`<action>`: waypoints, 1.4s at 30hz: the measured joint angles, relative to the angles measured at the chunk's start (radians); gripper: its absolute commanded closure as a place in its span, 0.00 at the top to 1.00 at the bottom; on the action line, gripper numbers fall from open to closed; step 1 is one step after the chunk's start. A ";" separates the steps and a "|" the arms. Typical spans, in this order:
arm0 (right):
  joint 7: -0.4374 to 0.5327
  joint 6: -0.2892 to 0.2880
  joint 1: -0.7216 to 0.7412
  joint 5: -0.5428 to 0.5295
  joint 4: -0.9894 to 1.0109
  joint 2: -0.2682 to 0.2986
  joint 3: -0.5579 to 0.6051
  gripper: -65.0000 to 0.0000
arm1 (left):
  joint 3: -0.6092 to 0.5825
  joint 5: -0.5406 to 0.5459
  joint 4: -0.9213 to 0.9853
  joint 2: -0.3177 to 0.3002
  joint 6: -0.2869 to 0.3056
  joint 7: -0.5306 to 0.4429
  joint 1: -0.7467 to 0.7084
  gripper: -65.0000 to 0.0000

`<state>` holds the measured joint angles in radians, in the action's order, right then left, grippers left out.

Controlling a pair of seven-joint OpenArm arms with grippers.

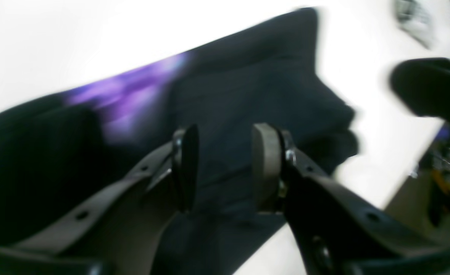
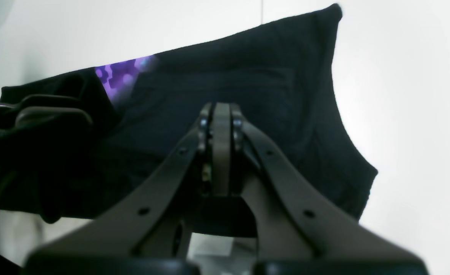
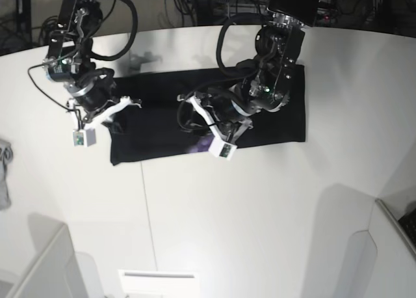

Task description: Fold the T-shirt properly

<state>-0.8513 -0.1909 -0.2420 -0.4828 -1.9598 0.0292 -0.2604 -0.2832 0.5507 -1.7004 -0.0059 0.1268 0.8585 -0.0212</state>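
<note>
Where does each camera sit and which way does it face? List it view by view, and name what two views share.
Left wrist: behind the left gripper, jaws apart, looking along them at the T-shirt.
Right wrist: behind the right gripper, pads pressed together, facing the T-shirt.
Base: overhead, looking down on the white table, both arms over the T-shirt.
Shared: both wrist views catch the shirt's purple print.
</note>
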 measured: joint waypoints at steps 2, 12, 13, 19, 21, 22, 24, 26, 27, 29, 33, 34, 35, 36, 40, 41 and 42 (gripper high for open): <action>0.001 0.000 0.000 0.004 0.000 -0.009 -0.038 0.00 | -0.008 0.003 0.000 0.020 0.003 -0.002 0.010 0.36; -0.077 -0.001 0.007 0.003 -0.002 -0.014 -0.142 0.05 | 0.317 -0.004 -0.202 -0.042 -0.006 -0.002 -0.147 0.00; -0.124 -0.001 0.028 0.010 0.000 -0.018 -0.153 0.16 | 0.362 -0.004 -0.206 -0.067 -0.005 0.008 -0.166 0.00; -0.318 -0.113 0.171 0.003 0.029 -0.016 -0.220 0.72 | 0.616 -0.002 -0.209 -0.172 0.066 -0.006 -0.280 0.00; -0.380 -0.189 0.203 0.004 0.053 -0.018 -0.241 0.74 | 0.684 -0.012 -0.208 -0.183 0.126 0.000 -0.311 0.00; -0.385 -0.200 0.212 0.005 0.061 -0.020 -0.248 0.71 | 0.696 -0.018 -0.208 -0.183 0.143 0.001 -0.316 0.00; -0.381 -0.218 0.214 0.003 0.064 -0.031 -0.259 0.64 | 0.659 -0.023 -0.208 -0.183 0.157 -0.002 -0.312 0.00; -0.376 -0.218 0.213 0.011 0.064 -0.047 -0.262 0.53 | 0.568 -0.014 -0.208 -0.174 0.158 -0.001 -0.297 0.00; -0.365 -0.218 0.212 0.010 0.064 -0.048 -0.262 0.45 | 0.518 -0.003 -0.206 -0.166 0.134 -0.002 -0.290 0.00; -0.357 -0.218 0.216 0.006 0.064 -0.049 -0.261 0.25 | 0.433 0.004 -0.187 -0.142 0.063 0.002 -0.259 0.00; -0.365 -0.219 0.208 0.012 0.064 -0.048 -0.263 0.00 | 0.293 -0.003 -0.063 -0.116 -0.068 -0.003 -0.159 0.00; -0.370 -0.219 0.208 0.011 0.064 -0.049 -0.264 0.00 | 0.264 -0.004 -0.028 -0.112 -0.085 -0.005 -0.134 0.00; -0.364 -0.219 0.206 0.005 0.064 -0.049 -0.273 0.00 | 0.234 -0.003 0.001 -0.107 -0.098 -0.003 -0.116 0.00; -0.364 -0.220 0.203 -0.010 0.064 -0.051 -0.288 0.00 | 0.207 -0.005 0.025 -0.102 -0.107 -0.009 -0.098 0.00; -0.369 -0.221 0.181 0.015 0.063 -0.048 -0.353 0.00 | 0.119 -0.004 0.098 -0.070 -0.131 -0.005 -0.044 0.00; -0.369 -0.221 0.181 0.015 0.063 -0.048 -0.364 0.00 | 0.108 -0.004 0.111 -0.060 -0.136 -0.007 -0.032 0.00; -0.368 -0.221 0.182 0.013 0.063 -0.048 -0.372 0.00 | 0.093 -0.004 0.125 -0.049 -0.135 -0.010 -0.023 0.00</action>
<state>-1.2194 -0.4122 -0.0601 -0.4694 -1.8965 -0.0193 -0.6319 -0.1898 0.5468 -1.5757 -0.0547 -0.0086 0.8486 -0.0441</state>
